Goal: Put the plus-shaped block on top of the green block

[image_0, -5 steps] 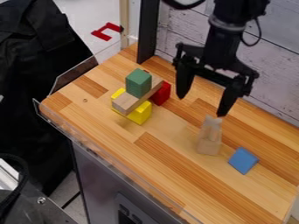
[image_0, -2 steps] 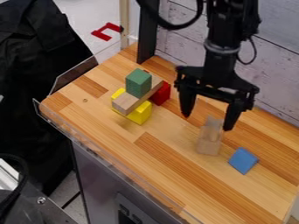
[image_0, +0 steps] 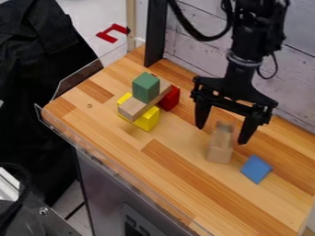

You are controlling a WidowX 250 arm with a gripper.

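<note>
The gripper (image_0: 222,134) hangs over the right half of the counter, its fingers spread and open. Between them and a little lower stands an upright light-wood piece (image_0: 219,153); its upper part is blurred, and a plus shape cannot be made out with certainty. Nothing is visibly clamped. Farther left, the green block (image_0: 146,87) rests on a wooden bar (image_0: 137,108), which lies across a yellow block (image_0: 148,120). A red block (image_0: 170,99) is by the bar's far end.
A blue block (image_0: 256,169) lies to the right of the light-wood piece. White wood panelling (image_0: 293,87) rises behind the counter, and a clear plastic rim (image_0: 117,167) runs along the front edge. A dark post (image_0: 156,34) stands at the back left.
The gripper has come down and slightly rightward, so its fingertips are now lower, around the level of the light-wood piece's upper part. The stack at left has not moved.
</note>
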